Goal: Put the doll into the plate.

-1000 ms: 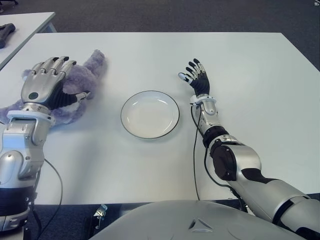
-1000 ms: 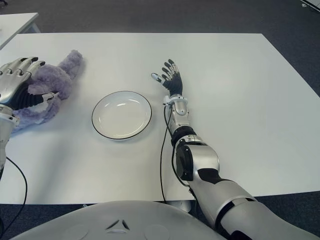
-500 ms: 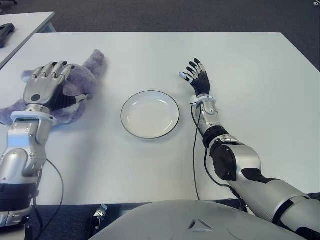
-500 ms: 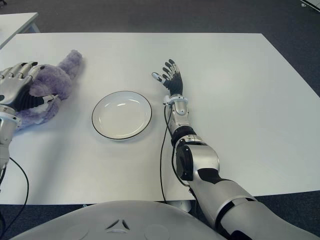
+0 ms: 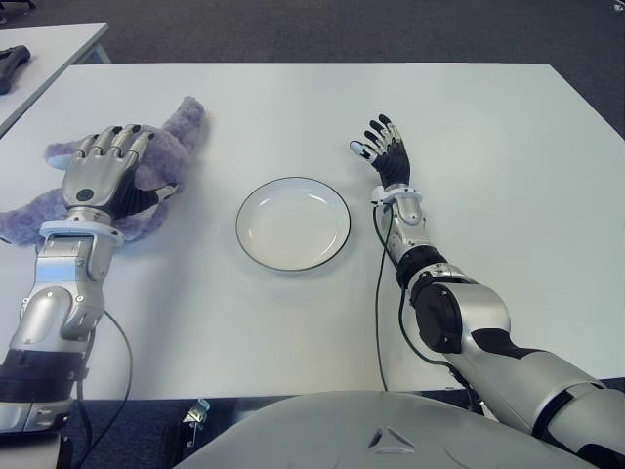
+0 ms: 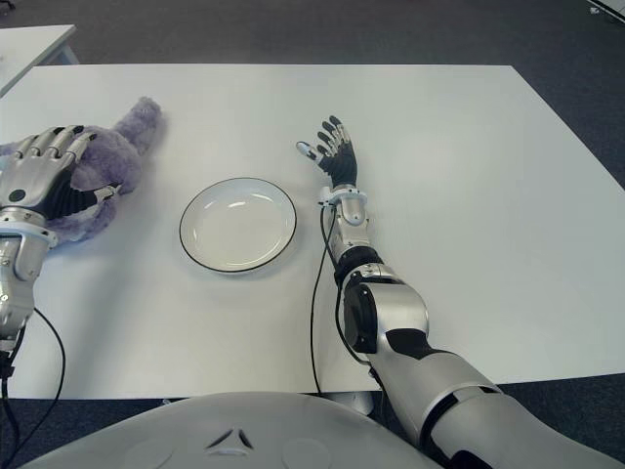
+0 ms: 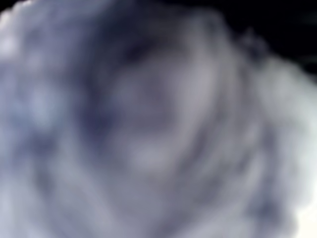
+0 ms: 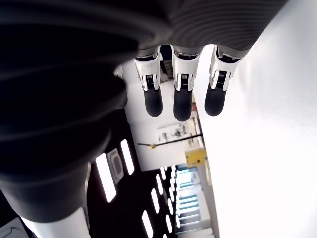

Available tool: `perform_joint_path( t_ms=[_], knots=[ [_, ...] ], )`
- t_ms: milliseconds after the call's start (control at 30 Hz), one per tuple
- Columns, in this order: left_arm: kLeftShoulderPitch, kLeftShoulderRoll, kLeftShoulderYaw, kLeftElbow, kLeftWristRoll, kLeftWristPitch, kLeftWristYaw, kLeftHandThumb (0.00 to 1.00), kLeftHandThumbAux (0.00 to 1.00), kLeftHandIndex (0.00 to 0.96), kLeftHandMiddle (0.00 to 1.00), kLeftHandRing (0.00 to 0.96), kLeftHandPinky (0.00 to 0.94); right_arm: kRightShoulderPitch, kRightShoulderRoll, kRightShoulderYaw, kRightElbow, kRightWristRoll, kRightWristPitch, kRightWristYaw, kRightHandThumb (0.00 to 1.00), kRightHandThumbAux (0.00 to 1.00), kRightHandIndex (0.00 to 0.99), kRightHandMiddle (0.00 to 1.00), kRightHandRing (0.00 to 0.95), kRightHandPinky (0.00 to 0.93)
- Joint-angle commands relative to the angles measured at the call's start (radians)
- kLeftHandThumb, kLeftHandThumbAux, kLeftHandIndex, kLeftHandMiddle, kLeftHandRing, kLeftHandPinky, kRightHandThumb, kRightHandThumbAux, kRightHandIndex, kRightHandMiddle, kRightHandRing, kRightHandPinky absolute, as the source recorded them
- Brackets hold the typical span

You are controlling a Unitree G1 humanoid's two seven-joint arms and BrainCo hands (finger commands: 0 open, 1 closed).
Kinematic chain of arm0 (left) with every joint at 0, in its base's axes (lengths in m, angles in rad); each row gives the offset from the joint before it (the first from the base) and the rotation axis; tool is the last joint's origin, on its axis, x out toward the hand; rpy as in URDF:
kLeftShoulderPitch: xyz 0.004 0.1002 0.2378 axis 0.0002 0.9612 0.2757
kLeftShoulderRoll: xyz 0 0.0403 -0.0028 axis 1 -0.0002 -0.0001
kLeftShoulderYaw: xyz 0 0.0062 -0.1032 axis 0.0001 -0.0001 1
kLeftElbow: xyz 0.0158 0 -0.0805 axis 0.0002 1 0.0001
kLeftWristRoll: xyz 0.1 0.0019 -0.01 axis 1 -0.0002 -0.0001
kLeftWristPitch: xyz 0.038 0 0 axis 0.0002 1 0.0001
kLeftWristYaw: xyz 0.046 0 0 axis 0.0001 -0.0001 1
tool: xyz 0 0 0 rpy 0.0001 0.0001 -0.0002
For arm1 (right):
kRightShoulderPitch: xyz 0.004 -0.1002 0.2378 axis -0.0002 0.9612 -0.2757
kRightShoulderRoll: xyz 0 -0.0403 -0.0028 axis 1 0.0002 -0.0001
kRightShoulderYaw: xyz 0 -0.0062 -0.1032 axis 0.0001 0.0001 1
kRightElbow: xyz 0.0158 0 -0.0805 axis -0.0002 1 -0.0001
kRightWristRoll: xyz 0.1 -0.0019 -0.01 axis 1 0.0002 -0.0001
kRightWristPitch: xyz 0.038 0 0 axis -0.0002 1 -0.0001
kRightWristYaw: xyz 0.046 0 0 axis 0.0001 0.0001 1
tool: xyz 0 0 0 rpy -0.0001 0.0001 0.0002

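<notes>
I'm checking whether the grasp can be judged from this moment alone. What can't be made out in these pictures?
- Left hand on the fluffy purple plush doll: the eye views show only its back, so whether the fingers have closed on the doll is hidden.
- Left wrist view: only blurred purple fur; neither fingers nor grip can be read.
- Doll's middle: covered by the hand.
- The round white plate with a dark rim and the open right hand are clearly seen.

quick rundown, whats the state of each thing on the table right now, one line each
doll: purple plush, lying on the table, not in the plate
plate: empty, upright, at the table's middle
left hand: on top of the doll, fingers draped over it, no closed grasp visible
right hand: open, fingers spread, holding nothing, to the right of the plate
table: white, bears the doll and plate
</notes>
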Motion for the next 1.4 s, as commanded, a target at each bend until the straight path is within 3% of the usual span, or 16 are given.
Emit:
perform_joint_path(
  t_ms=[33, 400, 1033, 1167, 1400],
  knots=[
    [-0.033, -0.021, -0.064, 0.094, 0.031, 0.003, 0.03, 0.241, 0.397, 0.0, 0.0, 0.0, 0.0, 0.224, 0.077, -0.019, 0.133, 0.006, 0.101, 0.002, 0.0, 0.843, 0.071, 0.114, 0.114, 0.136],
    [-0.086, -0.028, -0.134, 0.255, 0.024, -0.009, 0.083, 0.197, 0.391, 0.0, 0.0, 0.0, 0.0, 0.226, 0.076, -0.021, 0.133, 0.006, 0.099, 0.001, 0.004, 0.852, 0.069, 0.109, 0.11, 0.132],
    [-0.097, -0.021, -0.231, 0.349, 0.061, 0.053, 0.053, 0.103, 0.346, 0.0, 0.0, 0.0, 0.004, 0.226, 0.073, -0.024, 0.133, 0.008, 0.094, 0.003, 0.022, 0.855, 0.079, 0.11, 0.11, 0.132],
    [-0.098, -0.018, -0.253, 0.356, 0.09, 0.08, 0.052, 0.135, 0.344, 0.0, 0.0, 0.0, 0.006, 0.226, 0.074, -0.032, 0.132, 0.016, 0.087, 0.003, 0.033, 0.85, 0.085, 0.112, 0.111, 0.133],
    [-0.094, -0.014, -0.295, 0.361, 0.148, 0.124, 0.036, 0.293, 0.348, 0.014, 0.0, 0.0, 0.062, 0.224, 0.073, -0.037, 0.132, 0.019, 0.089, 0.004, 0.043, 0.843, 0.092, 0.114, 0.11, 0.133]
  ],
)
